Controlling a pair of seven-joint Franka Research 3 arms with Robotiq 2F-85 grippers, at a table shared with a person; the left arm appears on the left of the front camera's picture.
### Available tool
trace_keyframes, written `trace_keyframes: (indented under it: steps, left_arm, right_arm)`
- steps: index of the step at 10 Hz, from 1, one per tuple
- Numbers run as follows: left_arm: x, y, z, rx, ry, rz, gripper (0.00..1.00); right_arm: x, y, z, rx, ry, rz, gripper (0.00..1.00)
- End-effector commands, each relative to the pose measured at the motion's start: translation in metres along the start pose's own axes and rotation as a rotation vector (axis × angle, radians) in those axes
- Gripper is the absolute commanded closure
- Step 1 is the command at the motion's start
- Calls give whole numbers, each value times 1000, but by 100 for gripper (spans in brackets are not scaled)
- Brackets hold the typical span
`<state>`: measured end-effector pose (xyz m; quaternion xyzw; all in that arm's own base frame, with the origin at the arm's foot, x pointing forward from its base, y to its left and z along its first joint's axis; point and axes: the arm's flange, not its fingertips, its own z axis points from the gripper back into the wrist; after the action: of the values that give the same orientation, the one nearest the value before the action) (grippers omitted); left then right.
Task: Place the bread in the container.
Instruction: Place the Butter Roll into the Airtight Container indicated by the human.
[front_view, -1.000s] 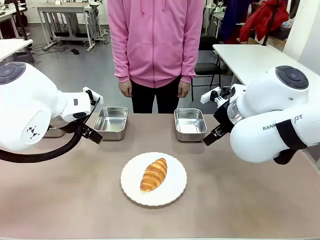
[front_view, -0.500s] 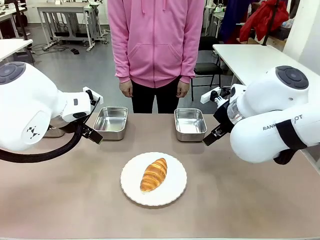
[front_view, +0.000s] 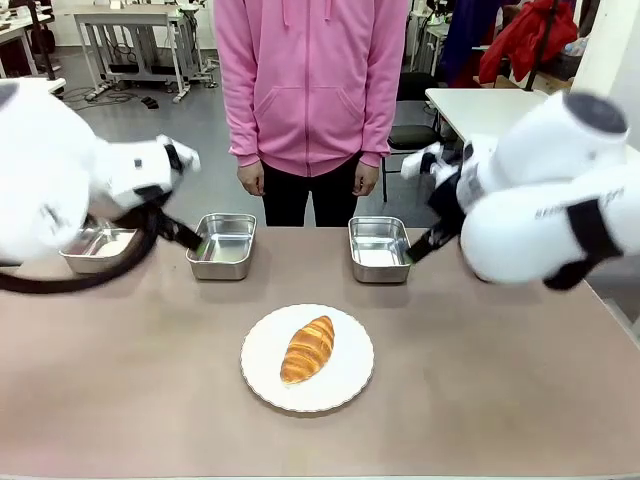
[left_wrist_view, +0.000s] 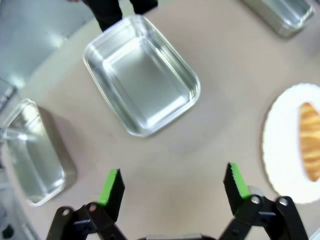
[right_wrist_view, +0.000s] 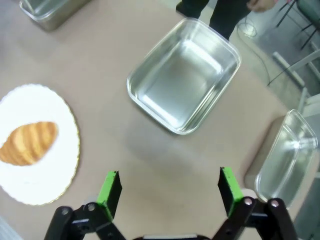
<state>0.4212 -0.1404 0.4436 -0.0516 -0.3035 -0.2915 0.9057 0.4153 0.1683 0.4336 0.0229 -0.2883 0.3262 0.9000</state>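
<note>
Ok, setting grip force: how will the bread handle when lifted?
Probably light and soft: the bread looks puffy, so hard squeezing may dent it. Its ridged crust likely resists slipping; flat on the plate, it shouldn't roll.

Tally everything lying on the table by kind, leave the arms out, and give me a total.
Steel trays: 4
White plate: 1
Bread: 1
Total: 6
</note>
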Motion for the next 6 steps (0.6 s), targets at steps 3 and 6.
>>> trace_keyframes:
  steps: [3, 6]
  left_arm:
    - [44, 101, 95, -209, 6, -42, 0]
    - [18, 195, 136, -375, -27, -139, 0]
  right_arm:
    - [32, -105, 106, 129, -46, 67, 0]
    - [16, -198, 139, 236, -60, 66, 0]
